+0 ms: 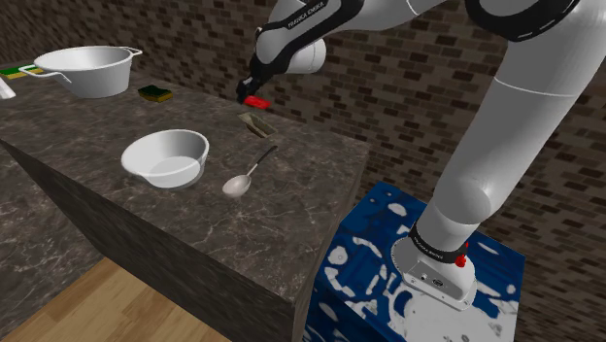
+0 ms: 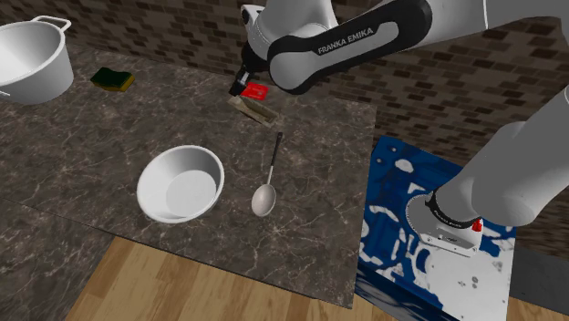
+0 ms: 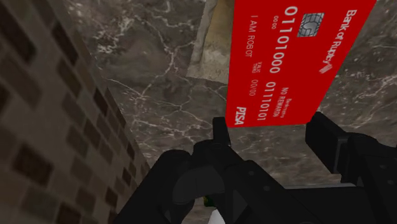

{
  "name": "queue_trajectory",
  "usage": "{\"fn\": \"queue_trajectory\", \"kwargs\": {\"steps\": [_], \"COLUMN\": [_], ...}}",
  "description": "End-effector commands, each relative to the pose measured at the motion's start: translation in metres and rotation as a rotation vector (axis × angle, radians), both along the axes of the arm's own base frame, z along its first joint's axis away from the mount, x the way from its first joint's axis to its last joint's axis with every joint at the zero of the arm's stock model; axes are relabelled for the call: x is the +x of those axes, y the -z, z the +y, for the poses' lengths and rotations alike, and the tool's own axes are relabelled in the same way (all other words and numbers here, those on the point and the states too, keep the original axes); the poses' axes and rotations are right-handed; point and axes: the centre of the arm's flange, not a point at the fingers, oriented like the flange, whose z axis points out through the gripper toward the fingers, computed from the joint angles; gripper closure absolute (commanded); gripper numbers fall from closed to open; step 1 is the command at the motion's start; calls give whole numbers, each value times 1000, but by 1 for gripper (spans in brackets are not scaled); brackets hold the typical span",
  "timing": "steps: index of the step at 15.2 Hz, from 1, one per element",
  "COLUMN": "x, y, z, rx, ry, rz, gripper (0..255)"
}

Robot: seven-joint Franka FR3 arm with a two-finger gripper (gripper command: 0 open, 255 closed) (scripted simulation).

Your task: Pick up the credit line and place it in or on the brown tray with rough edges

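Flat red card (image 3: 289, 60) in black pincer (image 3: 268, 128), rough tan tray (image 3: 213, 44) — seemingly below

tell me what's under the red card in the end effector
Below the red credit card lie the dark marble counter and part of a tan rough-edged tray; the card covers the tray's remainder.

The dark marbled counter (image 1: 92, 126) carries a white bowl (image 1: 165, 158). A grey spoon (image 1: 248, 174) lies just beside it, at the shoulder view's right, apart from the bowl. Behind the spoon's handle, near the brick wall (image 1: 388, 78), rests a small brownish tray (image 1: 257, 123). Further along that wall are a green and yellow sponge (image 1: 154, 93) and a large white pot (image 1: 87, 70) with two handles. Past the pot, at the counter's far end, lies what may be another sponge (image 1: 19, 70), too cut off to tell.
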Motion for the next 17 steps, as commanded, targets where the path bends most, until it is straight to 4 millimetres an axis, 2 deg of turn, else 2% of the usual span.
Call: {"fn": "queue_trajectory", "kwargs": {"steps": [1, 13, 17], "x": [2, 2, 2], "y": [10, 75, 75], "z": [-1, -1, -1], "rx": [0, 0, 0], "ry": [-1, -1, -1], "rz": [0, 0, 0], "gripper": [255, 255, 255]}}
